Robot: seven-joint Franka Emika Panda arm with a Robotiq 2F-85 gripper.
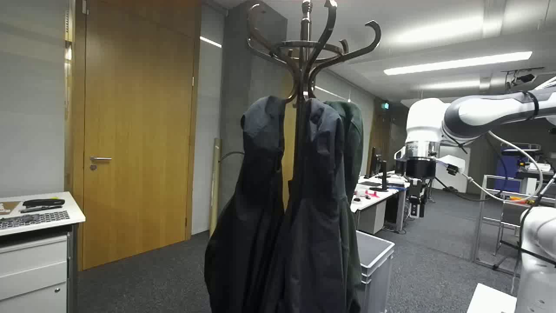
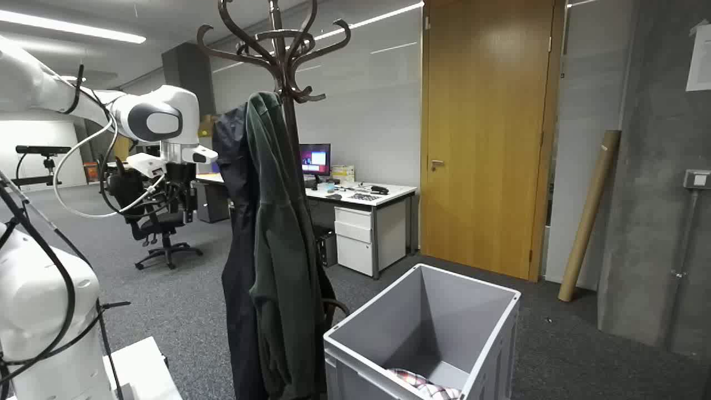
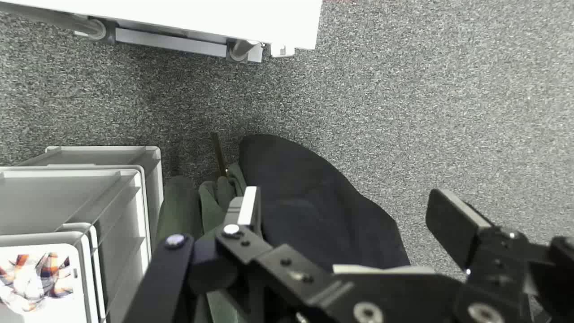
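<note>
My gripper stands open in the wrist view, its two fingers wide apart with nothing held between them. Past the gap, lower down, a navy coat shows against the carpet; green fabric lies left of it. In an exterior view the gripper points down to the right of the coats, apart from them. A dark coat, a navy coat and a green coat hang from the brown coat stand. The green coat partly covers the navy one.
A deep grey box stands beside the coat stand, with plaid cloth at its bottom. The white surface by the robot's base crosses the top of the wrist view. A desk, a door and an office chair lie farther off.
</note>
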